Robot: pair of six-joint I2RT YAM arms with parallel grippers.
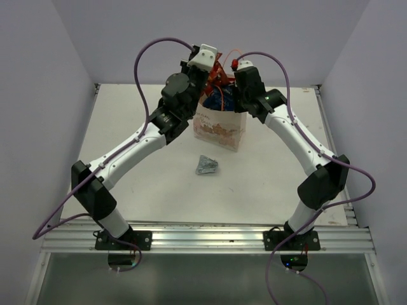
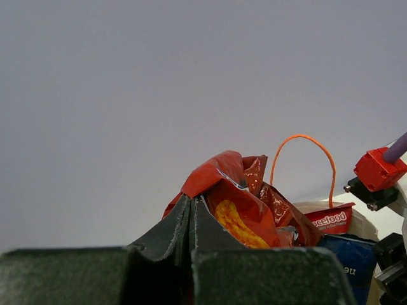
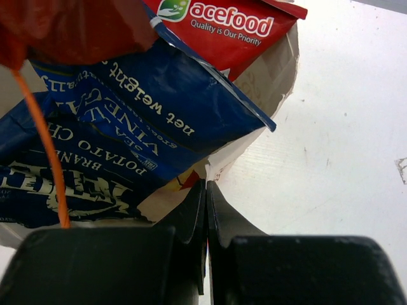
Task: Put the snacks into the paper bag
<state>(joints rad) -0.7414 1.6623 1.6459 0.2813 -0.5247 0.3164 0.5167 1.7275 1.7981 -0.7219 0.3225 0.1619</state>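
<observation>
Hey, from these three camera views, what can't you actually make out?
Top view: contents of the paper bag, mostly covered by the two wrists.
Top view: print on the silver foil packet, too small.
Left wrist view: whether the shut jaws pinch the red-orange chips bag; the fingers hide the contact.
Right wrist view: full label of the blue packet, cut off by the left edge.

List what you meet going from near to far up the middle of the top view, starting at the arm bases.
Metal rail → small silver packet lying on the table → paper bag standing upright → blue packet sticking out of the bag's top.
</observation>
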